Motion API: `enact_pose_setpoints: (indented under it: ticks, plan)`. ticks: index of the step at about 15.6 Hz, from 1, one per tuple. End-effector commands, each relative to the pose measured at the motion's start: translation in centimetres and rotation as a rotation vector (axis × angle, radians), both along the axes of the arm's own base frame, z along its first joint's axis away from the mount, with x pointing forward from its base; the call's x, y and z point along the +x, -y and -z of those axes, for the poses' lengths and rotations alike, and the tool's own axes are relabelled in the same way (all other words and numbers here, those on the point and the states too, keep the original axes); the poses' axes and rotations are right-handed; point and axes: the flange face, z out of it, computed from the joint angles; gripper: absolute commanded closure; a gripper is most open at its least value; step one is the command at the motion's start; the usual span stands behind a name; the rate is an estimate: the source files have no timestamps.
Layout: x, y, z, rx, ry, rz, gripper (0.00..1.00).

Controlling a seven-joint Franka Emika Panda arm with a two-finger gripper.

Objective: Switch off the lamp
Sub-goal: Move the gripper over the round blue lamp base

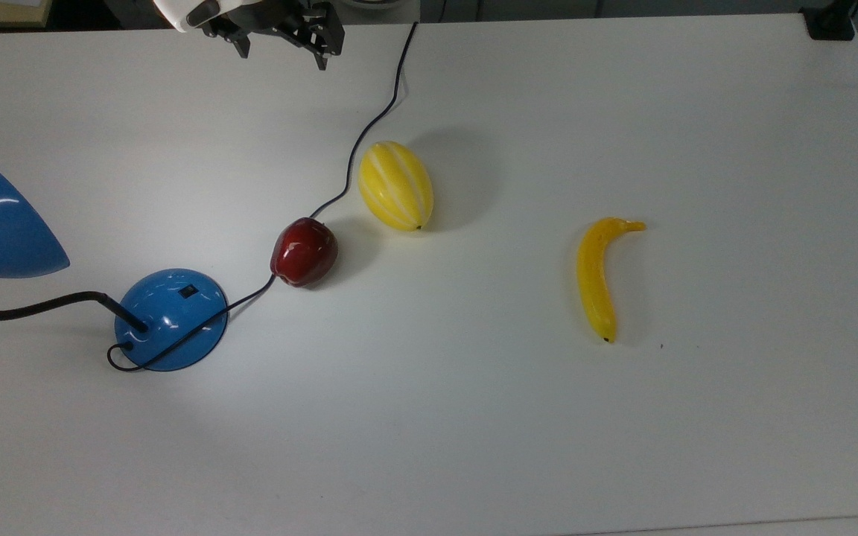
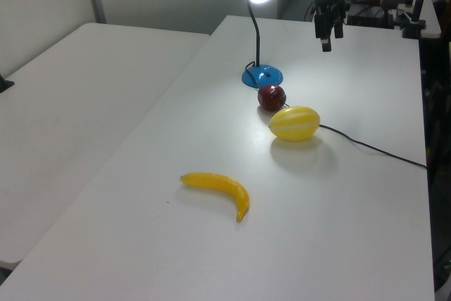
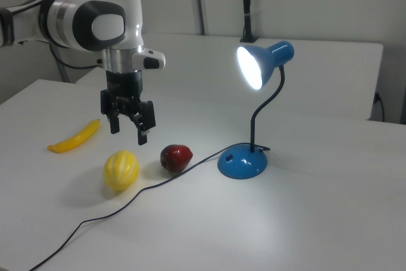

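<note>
Lamp lit; gripper still.
Spread pincer hangs empty, well apart from the base switch; next, descend and press.

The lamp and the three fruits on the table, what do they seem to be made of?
The lamp: shade and base look like glossy blue painted metal or hard plastic, given the sharp highlights; the neck is matte black and bent. The apple, the melon and the banana shine evenly like moulded plastic, so they are probably fake. The table looks matte white laminate.
</note>
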Motion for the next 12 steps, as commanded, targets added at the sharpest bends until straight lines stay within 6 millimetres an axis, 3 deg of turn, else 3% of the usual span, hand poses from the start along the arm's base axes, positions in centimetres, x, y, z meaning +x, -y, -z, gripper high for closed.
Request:
enact_pose_setpoints:
  ticks: [1,7,10,12]
  plan:
    - [-0.4,0.7,-0.9,0.000,0.022,-0.005,0.00]
    - [0.0,1.2,-0.5,-0.003,0.031,0.005,0.00]
    - [1.3,3.6,0.1,-0.008,0.103,0.049,0.01]
    - [1.9,4.0,0.7,-0.010,0.122,0.055,0.35]
